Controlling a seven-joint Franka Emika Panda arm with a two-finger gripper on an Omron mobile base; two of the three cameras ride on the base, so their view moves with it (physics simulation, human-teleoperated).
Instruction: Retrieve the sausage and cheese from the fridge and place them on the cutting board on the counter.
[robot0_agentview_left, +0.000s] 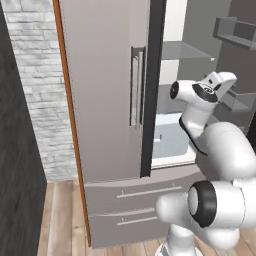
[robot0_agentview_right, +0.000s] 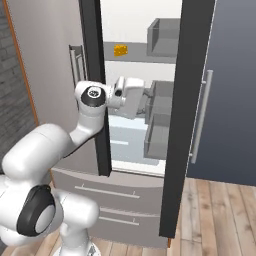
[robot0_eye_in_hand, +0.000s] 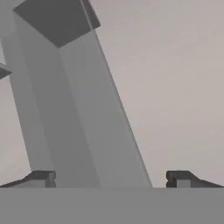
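Closest to us, in front of the fridge (robot0_agentview_right: 95, 165), our arm bends up from the base and reaches through the gap left by its swung-open right door (robot0_agentview_right: 200, 115); that door stands wide so the white interior is reachable; the tool (robot0_eye_in_hand: 111, 178) sits inside the fridge at mid height with its jaws spread wide and nothing between them, presumably ready for a pick; beyond it grey door bins (robot0_agentview_right: 160, 115) line the fridge's right side; farthest, the cheese (robot0_agentview_right: 120, 50) rests on the fridge's upper shelf, above the tool; we cannot make out the sausage.
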